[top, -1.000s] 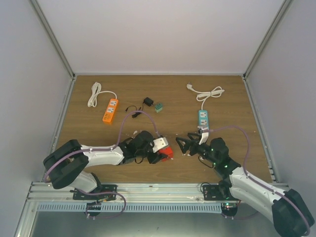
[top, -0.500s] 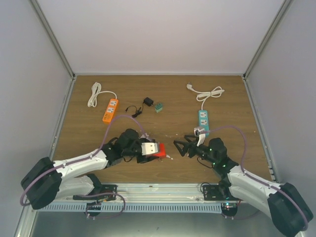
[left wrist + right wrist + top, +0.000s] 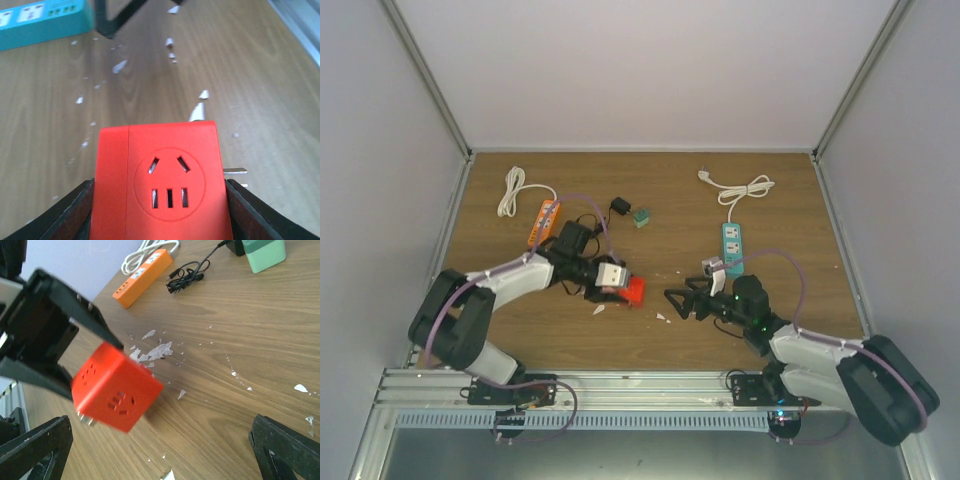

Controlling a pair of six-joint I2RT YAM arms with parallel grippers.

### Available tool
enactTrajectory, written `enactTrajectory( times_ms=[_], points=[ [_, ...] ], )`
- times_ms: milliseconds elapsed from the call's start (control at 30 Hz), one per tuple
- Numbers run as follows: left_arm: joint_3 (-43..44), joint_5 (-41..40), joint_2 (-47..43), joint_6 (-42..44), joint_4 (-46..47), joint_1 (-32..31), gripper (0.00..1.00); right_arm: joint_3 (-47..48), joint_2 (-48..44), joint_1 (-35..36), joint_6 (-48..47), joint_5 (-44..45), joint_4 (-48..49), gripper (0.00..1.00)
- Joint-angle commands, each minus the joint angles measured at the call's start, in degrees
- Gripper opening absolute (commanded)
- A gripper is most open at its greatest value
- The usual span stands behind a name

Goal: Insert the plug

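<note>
Red cube point(image 3: 165, 185): bottom cut off by the left wrist view's lower edge; blurred in the right wrist view.
Teal power strip point(image 3: 42, 20): only one end shows at the top-left corner.
Green adapter point(image 3: 261, 252): top cropped in the right wrist view.

Power strips, two: orange strip point(image 3: 542, 222), teal strip point(image 3: 732, 240); red cube plug point(image 3: 633, 290), one; green adapter point(image 3: 641, 216), one; black charger point(image 3: 619, 206), one; arms, two: left arm point(image 3: 510, 275), right arm point(image 3: 800, 345)
</note>
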Motion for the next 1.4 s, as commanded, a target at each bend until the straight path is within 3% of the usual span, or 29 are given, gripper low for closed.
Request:
enactTrajectory(
  times_ms=[0, 433, 633, 667, 700, 733, 767, 933, 1100, 1200, 1367],
  points=[
    [4.8, 4.9, 4.2, 9.1, -6.0, 2.8, 0.29, 2.8, 5.1, 0.2, -2.5, -0.8, 4.6, 1.0],
    [5.3, 2.1, 6.6, 9.7, -5.1, 2.9, 0.3, 7.3, 17.0, 3.2, -8.3, -3.6, 10.4, 1.0],
    [4.8, -0.8, 7.4, 8.0, -2.3, 2.5, 0.38, 7.5, 18.9, 3.2, -9.4, -5.0, 12.6, 1.0],
    [4.7, -1.1, 7.2, 7.6, -2.0, 2.4, 0.42, 7.5, 19.3, 3.2, -10.3, -5.2, 13.0, 1.0],
    [4.4, -1.5, 6.7, 7.4, -1.3, 2.2, 0.74, 7.6, 19.8, 3.2, -11.5, -5.6, 13.5, 1.0],
    [4.0, -2.1, 6.1, 6.7, -0.1, 2.1, 0.96, 7.8, 20.5, 3.2, -12.7, -6.4, 13.8, 1.0],
    [3.5, -2.7, 5.4, 6.4, 1.0, 1.9, 0.99, 8.1, 21.4, 3.2, -14.3, -7.7, 14.3, 1.0],
    [2.1, -2.6, 1.1, 5.7, 3.4, 1.1, 0.99, 8.4, 25.3, 3.2, -21.5, -16.9, 17.7, 1.0],
    [-0.2, 0.2, -6.5, 3.2, 7.2, 0.6, 0.99, 8.8, 27.2, 3.1, -30.1, -19.5, 17.5, 1.0],
    [-3.2, 0.8, -12.8, -3.0, 13.4, 0.6, 0.99, 10.7, 28.7, 2.7, -32.4, -24.5, 16.9, 1.0],
    [-6.6, 1.0, -19.4, -19.2, 22.5, 0.7, 0.99, 13.9, 29.5, 2.9, -37.1, -24.1, 12.3, 1.0]
  ],
)
